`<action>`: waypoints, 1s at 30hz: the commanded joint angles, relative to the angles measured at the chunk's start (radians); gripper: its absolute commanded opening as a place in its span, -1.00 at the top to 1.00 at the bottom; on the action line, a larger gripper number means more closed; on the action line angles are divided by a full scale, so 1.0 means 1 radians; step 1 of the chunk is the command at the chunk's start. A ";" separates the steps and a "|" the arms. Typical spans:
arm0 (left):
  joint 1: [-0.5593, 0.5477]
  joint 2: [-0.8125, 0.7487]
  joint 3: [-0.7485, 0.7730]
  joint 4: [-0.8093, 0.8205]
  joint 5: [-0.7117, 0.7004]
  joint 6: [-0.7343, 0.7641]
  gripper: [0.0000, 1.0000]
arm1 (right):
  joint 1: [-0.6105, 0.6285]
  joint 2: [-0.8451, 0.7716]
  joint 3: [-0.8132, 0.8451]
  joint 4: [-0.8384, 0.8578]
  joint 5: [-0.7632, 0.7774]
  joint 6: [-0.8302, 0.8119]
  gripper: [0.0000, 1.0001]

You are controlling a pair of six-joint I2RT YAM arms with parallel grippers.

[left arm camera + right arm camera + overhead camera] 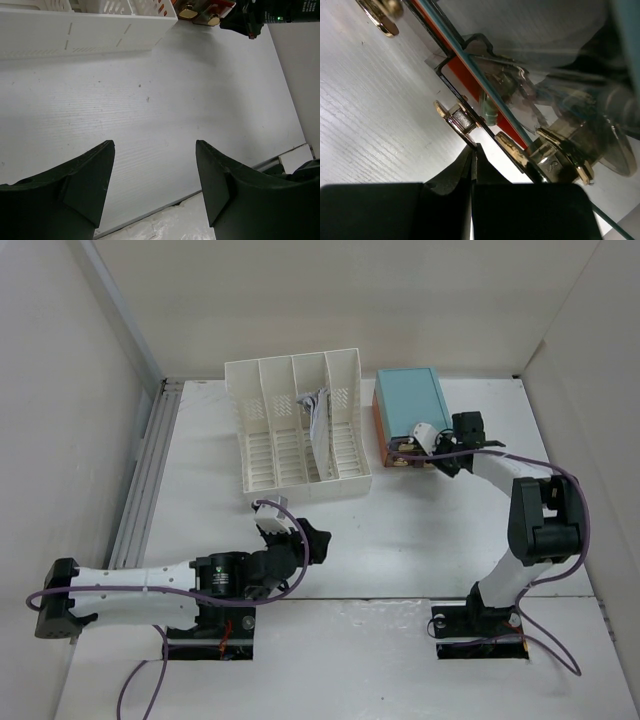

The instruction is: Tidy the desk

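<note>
The white desk point(420, 530) spreads under both arms. My left gripper point(290, 525) hovers open and empty over the bare desk point(150, 90), just in front of the white slotted file rack point(290, 440); its jaws stand wide apart in the left wrist view point(155, 142). My right gripper point(442, 452) is at the orange drawer front of the teal-topped box point(410, 400). In the right wrist view its jaws are pressed together point(474, 146), the tips touching the rim of a gold knob point(456, 120) without enclosing it. My right gripper's white camera mount is at the drawer's top edge.
The file rack point(75, 30) holds some papers point(318, 410) in its third slot. White walls enclose the desk on three sides, with a metal rail point(150, 470) along the left. A seam point(400, 600) runs across the desk's near edge by the arm bases.
</note>
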 commanded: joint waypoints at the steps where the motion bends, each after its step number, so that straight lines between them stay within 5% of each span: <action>1: 0.001 -0.028 0.023 -0.010 -0.016 -0.018 -0.26 | 0.039 0.049 0.039 0.112 0.060 0.028 1.00; 15: 0.001 -0.028 0.023 -0.010 -0.016 -0.018 -0.26 | 0.090 -0.067 -0.171 0.363 0.127 -0.102 1.00; 21: 0.001 -0.028 0.032 -0.010 -0.016 -0.009 -0.26 | 0.099 -0.132 -0.179 0.275 0.127 -0.139 0.94; 24: 0.001 -0.028 0.032 -0.001 -0.016 0.003 -0.26 | 0.087 -0.207 -0.081 0.005 0.013 -0.139 0.66; 26: 0.001 -0.028 0.032 0.020 -0.007 0.035 -0.26 | 0.073 -0.297 -0.085 -0.075 -0.055 -0.122 0.29; 28: 0.001 -0.038 0.032 0.075 0.007 0.083 -0.23 | 0.073 -0.477 -0.121 -0.034 -0.062 -0.032 -0.39; 29: 0.001 -0.038 0.032 0.089 0.007 0.132 -0.23 | 0.082 -0.532 -0.131 0.032 -0.042 0.047 -0.99; 30: 0.001 -0.038 0.032 0.106 0.007 0.166 -0.29 | 0.082 -0.578 -0.112 0.032 -0.031 0.185 -1.00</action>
